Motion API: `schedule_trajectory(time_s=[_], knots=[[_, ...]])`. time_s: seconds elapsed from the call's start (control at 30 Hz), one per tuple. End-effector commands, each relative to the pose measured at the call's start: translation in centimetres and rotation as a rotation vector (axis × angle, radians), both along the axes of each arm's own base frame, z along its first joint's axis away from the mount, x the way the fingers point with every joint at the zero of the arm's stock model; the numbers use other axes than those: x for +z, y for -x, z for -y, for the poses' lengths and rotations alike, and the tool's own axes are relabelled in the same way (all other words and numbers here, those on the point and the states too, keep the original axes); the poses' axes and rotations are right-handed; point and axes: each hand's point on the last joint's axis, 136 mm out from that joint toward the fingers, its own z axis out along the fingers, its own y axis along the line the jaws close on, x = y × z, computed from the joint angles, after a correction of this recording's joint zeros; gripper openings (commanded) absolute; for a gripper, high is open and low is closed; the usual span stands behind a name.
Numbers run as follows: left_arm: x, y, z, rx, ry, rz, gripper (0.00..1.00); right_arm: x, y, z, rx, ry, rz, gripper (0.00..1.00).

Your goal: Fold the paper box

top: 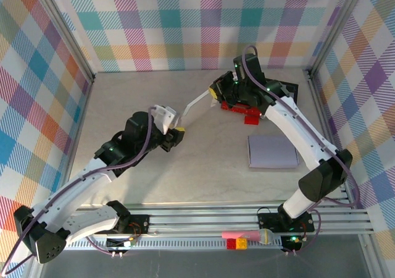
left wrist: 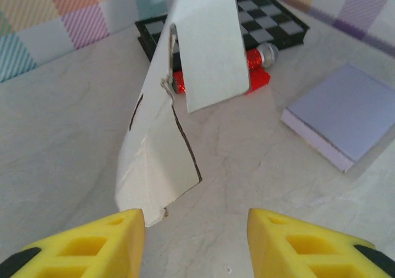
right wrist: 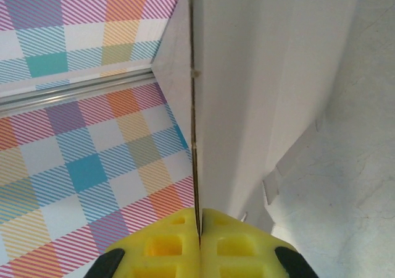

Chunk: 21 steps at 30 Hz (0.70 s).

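The paper box (top: pixel 199 103) is a flat white cardboard sheet held up off the table, sloping between the two arms. My right gripper (top: pixel 214 94) is shut on its far upper end, and the right wrist view shows the yellow fingertips (right wrist: pixel 166 247) pressed together on the sheet's thin edge (right wrist: pixel 195 136). In the left wrist view the paper box (left wrist: pixel 179 105) hangs ahead with a dark-edged flap. Its torn lower corner ends just above my left finger (left wrist: pixel 92 244). My left gripper (left wrist: pixel 196 244) is open, with bare table between the fingers; from above, the left gripper (top: pixel 180 131) sits at the sheet's lower end.
A black chessboard (top: pixel 285 91) lies at the back right with red bricks (top: pixel 244 111) in front of it. A lavender pad (top: pixel 273 151) lies flat on the right. The plaid walls close in the table on three sides. Small coloured pieces (top: pixel 237 238) rest on the front rail.
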Motion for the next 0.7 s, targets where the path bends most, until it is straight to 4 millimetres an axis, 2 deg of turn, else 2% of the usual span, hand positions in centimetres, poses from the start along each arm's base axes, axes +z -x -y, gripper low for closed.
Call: schedule_trajectory(time_s=[0.0,0.13,0.23,0.3,0.43,0.57,0.67], knots=[[2.4,0.1,1.0,-0.052,0.012,0.094,0.48,1.8,0.8,1.0,-0.032,-0.009,0.026,0.0],[2.5,0.6,0.8,-0.055,0.023,0.092,0.5,2.5,1.0,1.7,-0.048,0.008,0.034,0.0],[2.6,0.8,0.8,-0.051,0.035,0.069,0.5,2.6,2.0,2.1,-0.047,0.029,-0.001,0.0],[3.5,0.8,0.7,-0.038,0.069,0.068,0.49,2.3,3.5,3.0,-0.075,0.081,-0.044,0.0],[6.9,1.2,0.0,0.013,0.214,0.099,0.51,2.1,6.4,4.3,-0.138,0.159,-0.113,0.0],[9.5,1.2,-2.0,0.123,0.346,0.081,0.53,2.0,6.9,3.3,-0.16,0.13,-0.158,0.0],[9.8,0.6,-4.3,0.248,0.394,0.009,0.49,1.5,5.9,1.9,-0.172,0.135,-0.202,0.0]])
